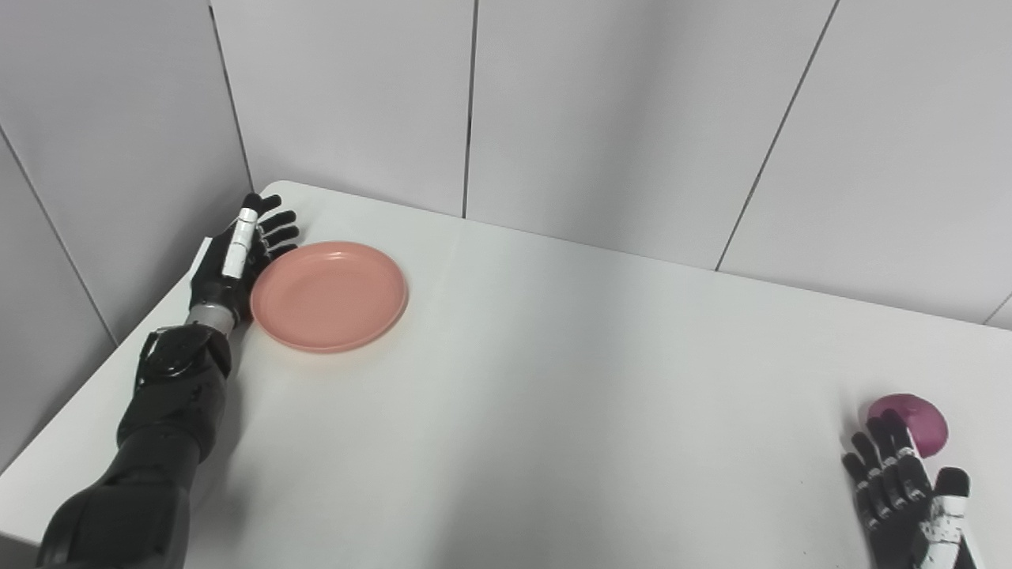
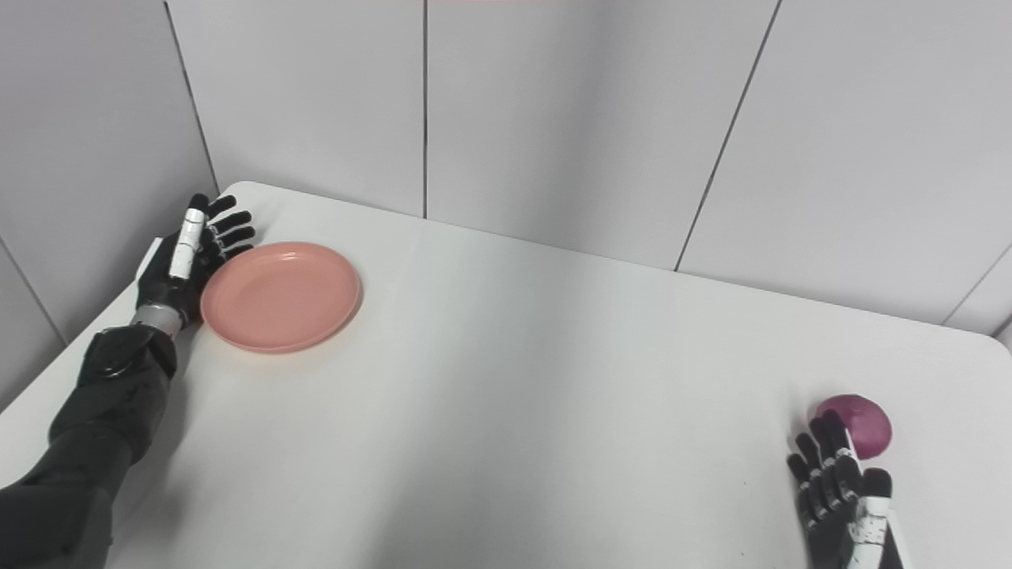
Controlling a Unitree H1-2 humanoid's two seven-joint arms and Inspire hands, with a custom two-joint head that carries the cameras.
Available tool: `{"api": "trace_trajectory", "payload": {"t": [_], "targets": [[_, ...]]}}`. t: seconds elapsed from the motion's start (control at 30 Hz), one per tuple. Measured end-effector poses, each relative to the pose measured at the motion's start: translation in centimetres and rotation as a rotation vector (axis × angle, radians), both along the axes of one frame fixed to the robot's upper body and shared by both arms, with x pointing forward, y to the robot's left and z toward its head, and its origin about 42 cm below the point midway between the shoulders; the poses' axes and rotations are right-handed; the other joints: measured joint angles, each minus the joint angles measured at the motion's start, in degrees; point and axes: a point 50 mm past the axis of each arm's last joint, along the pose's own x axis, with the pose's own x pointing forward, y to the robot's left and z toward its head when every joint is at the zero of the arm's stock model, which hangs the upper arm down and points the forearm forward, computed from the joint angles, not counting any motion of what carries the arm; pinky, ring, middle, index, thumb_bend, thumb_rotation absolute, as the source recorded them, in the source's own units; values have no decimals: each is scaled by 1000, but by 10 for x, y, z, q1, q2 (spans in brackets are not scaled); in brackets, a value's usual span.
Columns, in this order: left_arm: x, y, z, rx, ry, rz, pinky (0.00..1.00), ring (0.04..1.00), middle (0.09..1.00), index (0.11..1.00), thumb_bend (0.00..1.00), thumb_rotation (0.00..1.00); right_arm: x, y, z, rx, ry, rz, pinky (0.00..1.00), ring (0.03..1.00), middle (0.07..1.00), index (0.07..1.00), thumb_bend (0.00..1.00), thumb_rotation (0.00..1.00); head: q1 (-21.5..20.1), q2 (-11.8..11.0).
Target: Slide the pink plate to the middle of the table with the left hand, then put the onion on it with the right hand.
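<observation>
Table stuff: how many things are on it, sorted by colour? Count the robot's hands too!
Pink: 1, the plate, by the table's far left corner.
Purple: 1, the onion, near the right edge.
Black: 2, the left hand, open beside the plate, and the right hand, open just in front of the onion.
Total: 4.

Pink plate, seemingly purple onion, white table.

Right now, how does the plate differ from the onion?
The plate is pink, flat and wide; the onion is purple, rounded and smaller. The plate lies far left beside the left robot hand; the onion lies near right, by the right robot hand. Both rest on the table.
</observation>
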Motion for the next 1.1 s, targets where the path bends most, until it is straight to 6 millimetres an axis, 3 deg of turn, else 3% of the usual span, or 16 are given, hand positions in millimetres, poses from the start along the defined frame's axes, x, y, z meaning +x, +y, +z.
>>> {"api": "trace_trajectory", "payload": {"t": [0.3, 0.4, 0.53, 0.83, 1.1], "targets": [[-7, -26, -3, -39, -21, -95, 764, 805, 819, 818, 777, 846, -3, 7, 0, 1, 0, 5, 1000, 1000, 1000, 1000, 776, 1000, -5, 2], [-9, -35, -1, -40, -11, -115, 775, 810, 835, 823, 834, 841, -3, 8, 1, 2, -2, 8, 1000, 1000, 1000, 1000, 769, 1000, -5, 3], [-16, -55, 0, -54, 1, -150, 860, 862, 878, 875, 759, 906, -4, 8, 1, 3, -2, 6, 1000, 1000, 1000, 1000, 755, 1000, -7, 4], [-28, -89, 1, -73, 22, -242, 811, 833, 841, 811, 739, 879, -4, 12, 1, 14, -4, -8, 1000, 1000, 1000, 1000, 748, 1000, -8, 5], [-42, -131, -1, -130, 24, -313, 816, 831, 835, 819, 744, 889, -4, 13, 1, 16, -4, -6, 1000, 1000, 1000, 1000, 742, 1000, -11, 4]]}}
